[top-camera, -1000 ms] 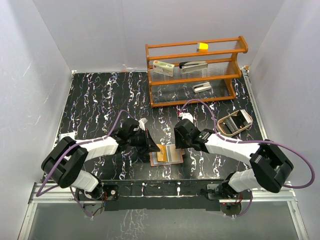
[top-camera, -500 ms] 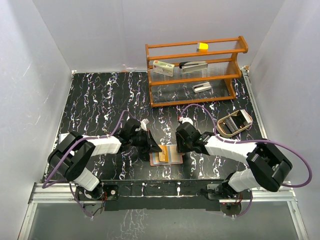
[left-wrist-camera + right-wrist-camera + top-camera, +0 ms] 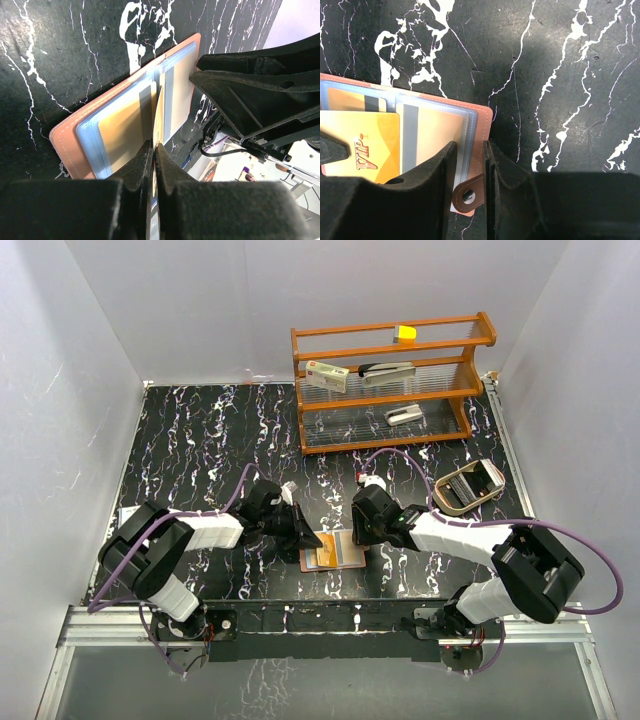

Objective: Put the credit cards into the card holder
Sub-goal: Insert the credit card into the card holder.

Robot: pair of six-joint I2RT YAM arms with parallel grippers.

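Now the right claw (image 3: 470, 147) narrows, still part-spread, astride the card holder's (image 3: 65, 140) edge; the left claw (image 3: 152, 150) pinches an orange credit card (image 3: 360, 150), ready for insertion.

the card holder (image 3: 481, 117) looks like matt reddish-brown leather. its inner sleeves (image 3: 470, 117) are clear, shiny plastic, and the snap tab (image 3: 469, 196) at its five o'clock corner carries a dull metal stud. the orange card (image 3: 360, 145) is smooth, glossy plastic. the table (image 3: 560, 75) is polished black, veined white like marble. at one o'clock the rack (image 3: 390, 335) is varnished wood. the right gripper (image 3: 470, 147) is matt black plastic.
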